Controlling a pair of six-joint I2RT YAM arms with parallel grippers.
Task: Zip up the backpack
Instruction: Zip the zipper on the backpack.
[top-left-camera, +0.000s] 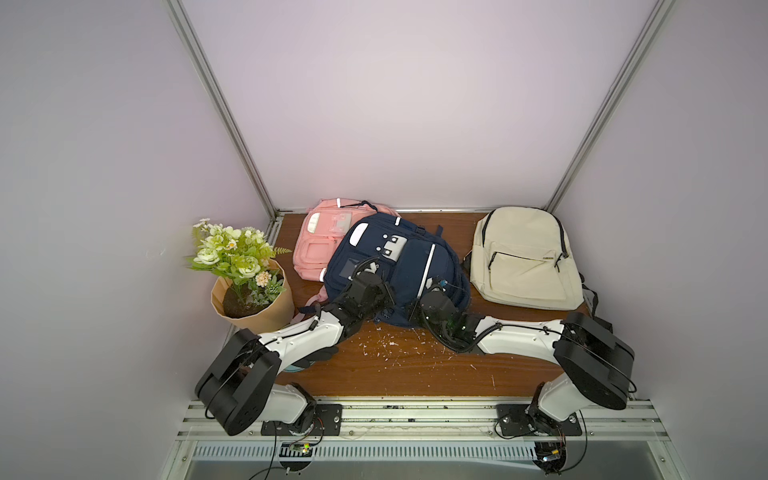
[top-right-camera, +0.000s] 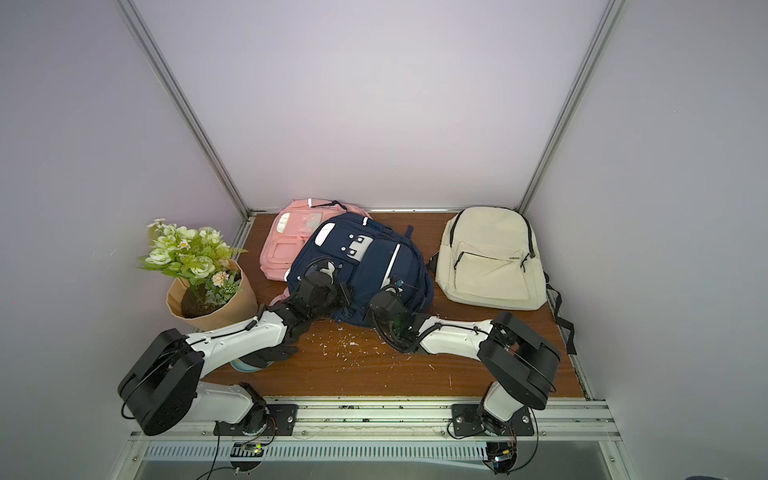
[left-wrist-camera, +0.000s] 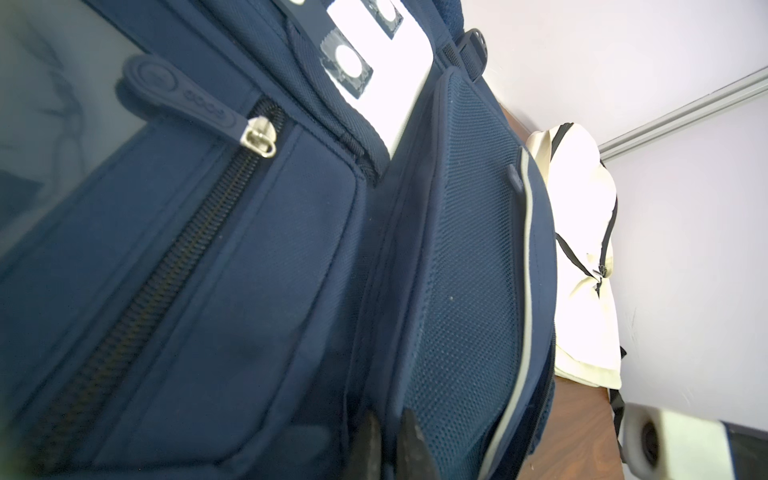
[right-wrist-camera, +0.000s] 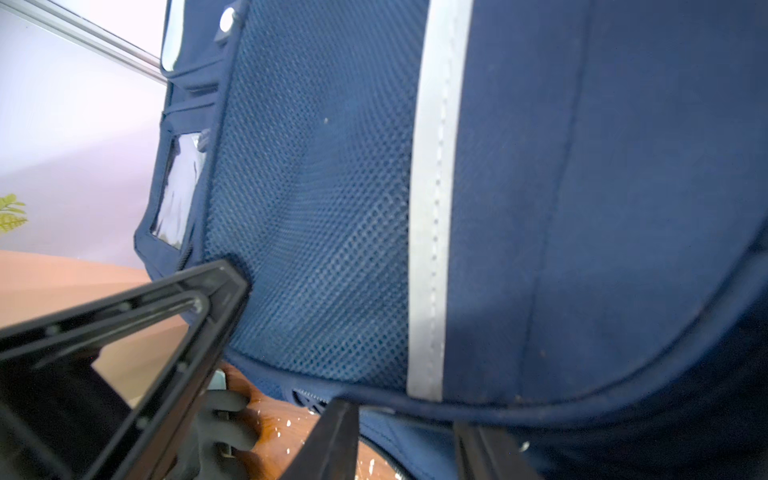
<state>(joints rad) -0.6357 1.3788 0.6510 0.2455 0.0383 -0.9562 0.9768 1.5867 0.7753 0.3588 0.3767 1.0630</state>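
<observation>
A navy backpack (top-left-camera: 415, 266) (top-right-camera: 374, 270) lies flat in the middle of the wooden table, its front up. My left gripper (top-left-camera: 388, 293) (left-wrist-camera: 388, 428) is shut, pinching a fold of its fabric beside the mesh pocket (left-wrist-camera: 465, 257). A front-pocket zipper with a silver slider (left-wrist-camera: 260, 141) and a navy rubber pull (left-wrist-camera: 178, 91) runs close by. My right gripper (top-left-camera: 437, 286) (right-wrist-camera: 407, 432) sits at the bag's near edge. Its jaws stand apart around that edge, with zipper teeth (right-wrist-camera: 309, 401) showing just beside them. The grey reflective stripe (right-wrist-camera: 432, 208) runs above.
A pink backpack (top-left-camera: 318, 243) lies partly under the navy one at the back left. A cream backpack (top-left-camera: 523, 257) lies at the back right. A paper-wrapped flower pot (top-left-camera: 249, 291) stands left. A black glove (top-left-camera: 322, 357) lies under my left arm, and white crumbs (top-left-camera: 386, 347) dot the table (top-left-camera: 415, 378).
</observation>
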